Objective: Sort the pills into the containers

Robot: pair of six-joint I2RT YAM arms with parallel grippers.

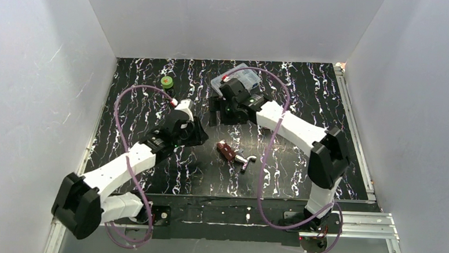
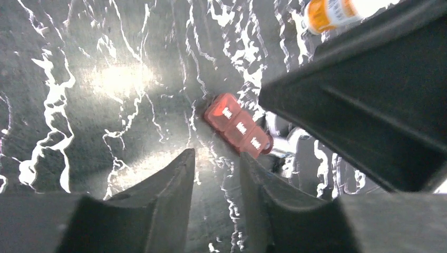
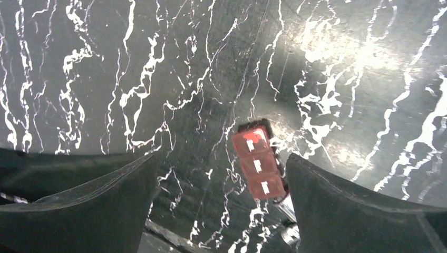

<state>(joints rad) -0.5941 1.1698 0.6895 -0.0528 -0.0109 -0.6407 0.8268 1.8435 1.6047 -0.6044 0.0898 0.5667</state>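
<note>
I'm aiming my right gripper, wide open, at the case near the worktop's middle; it's probably light, rigid and slick, so I'm targeting its long sides.

Clear box, far side: your right arm hides half. Orange-white bottle cut off at picture's top edge. Case marks too blurred to read.

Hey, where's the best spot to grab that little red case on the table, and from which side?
Probably grip the case across its two long edges at the middle cell, coming straight down. It lies flat, long and narrow, so only its width suits a pinch, and a metal piece crowds one end.
</note>
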